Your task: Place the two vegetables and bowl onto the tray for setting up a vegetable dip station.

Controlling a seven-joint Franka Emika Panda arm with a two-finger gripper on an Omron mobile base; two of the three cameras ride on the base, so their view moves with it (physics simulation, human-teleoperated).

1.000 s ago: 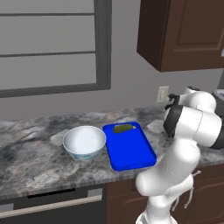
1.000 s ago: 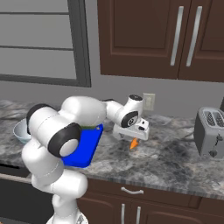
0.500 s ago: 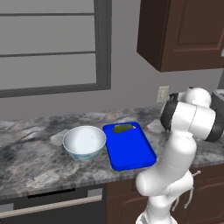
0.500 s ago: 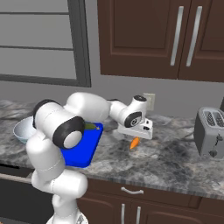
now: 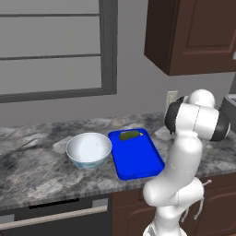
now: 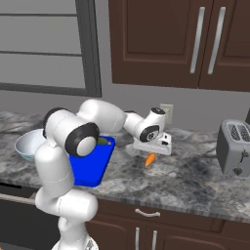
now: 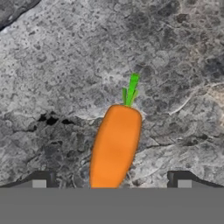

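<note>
The small orange carrot [image 7: 116,146] lies on the grey stone counter with its green top pointing away from me. My gripper [image 7: 111,181] is open just above it, one dark fingertip [image 7: 40,179] on each side of its thick end. From the right base view the gripper [image 6: 151,152] hovers right over the carrot [image 6: 150,159], right of the blue tray [image 6: 93,166]. The dark green cucumber [image 5: 130,135] rests at the far end of the tray [image 5: 138,161]. The white bowl [image 5: 89,150] stands on the counter, touching the tray's left side.
A silver toaster [image 6: 235,154] sits at the counter's right end. Dark wood cabinets [image 6: 195,44] hang above, and a wall socket [image 5: 171,97] is behind the arm. The counter's front edge [image 5: 69,191] runs close to the tray.
The arm's elbow and upper links have swung into a new pose, while the hand stayed over the carrot with its jaws open. Carrot, cucumber, bowl and tray have not moved.
</note>
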